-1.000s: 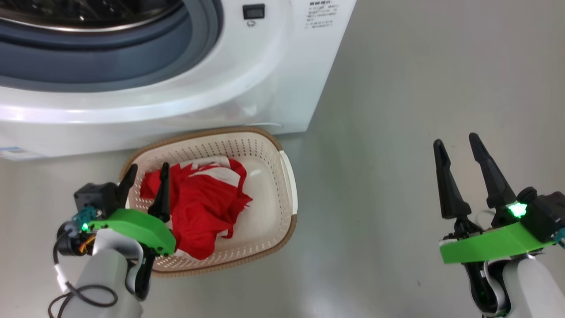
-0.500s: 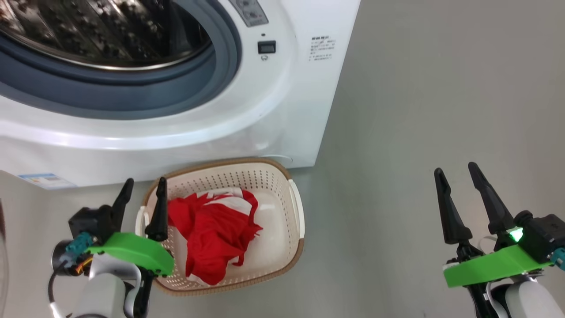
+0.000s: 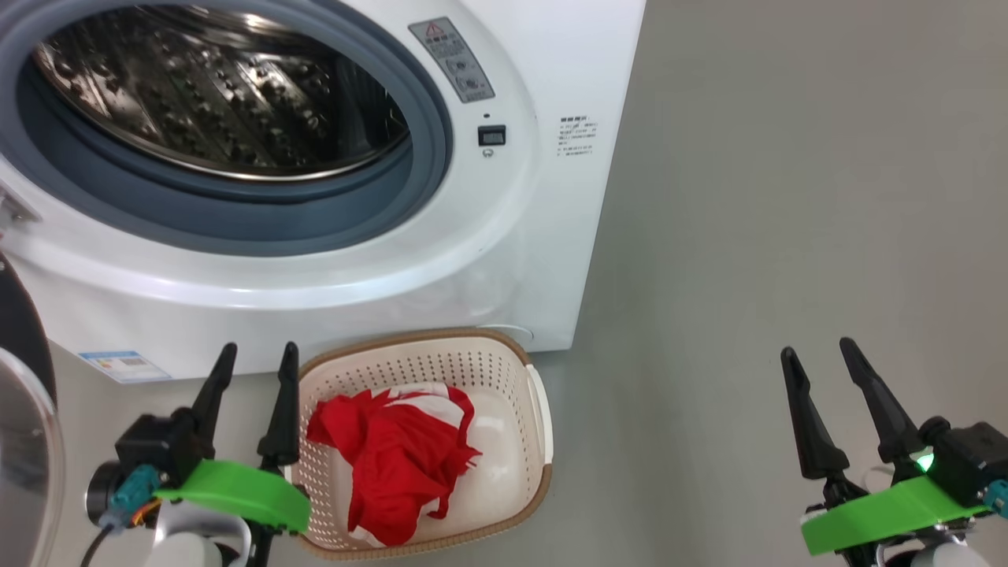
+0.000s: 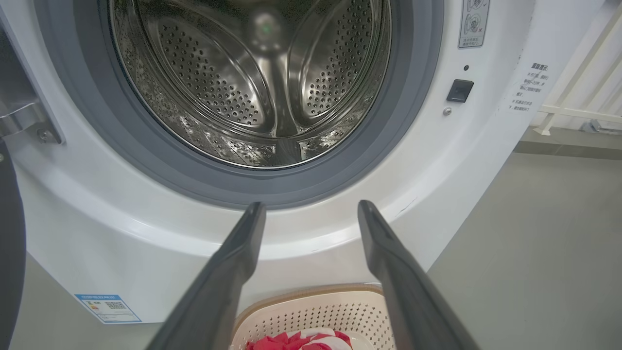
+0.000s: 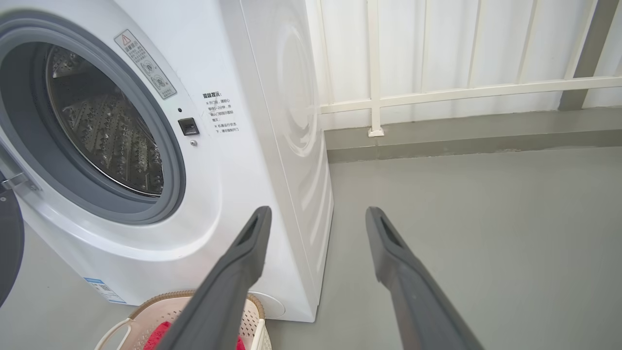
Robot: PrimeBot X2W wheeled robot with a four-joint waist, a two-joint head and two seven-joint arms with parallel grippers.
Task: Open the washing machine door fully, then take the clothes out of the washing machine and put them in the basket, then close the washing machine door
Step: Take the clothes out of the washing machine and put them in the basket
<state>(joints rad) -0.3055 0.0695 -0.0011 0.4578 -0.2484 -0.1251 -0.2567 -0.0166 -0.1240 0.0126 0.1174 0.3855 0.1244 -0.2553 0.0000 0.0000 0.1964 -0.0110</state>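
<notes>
head view: clothes (image 3: 402,465) in basket (image 3: 504,366), door (image 3: 22,429) open.
stiff glossy door, likely best pushed at its rim; left gripper (image 3: 261,348), right gripper (image 3: 817,347) jaws apart.

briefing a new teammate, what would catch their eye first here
The bright red clothes heaped in the cream basket on the floor before the washing machine stand out first. Above, its open mouth shows a shiny steel drum. The left gripper and right gripper hang open at the lower corners.
</notes>
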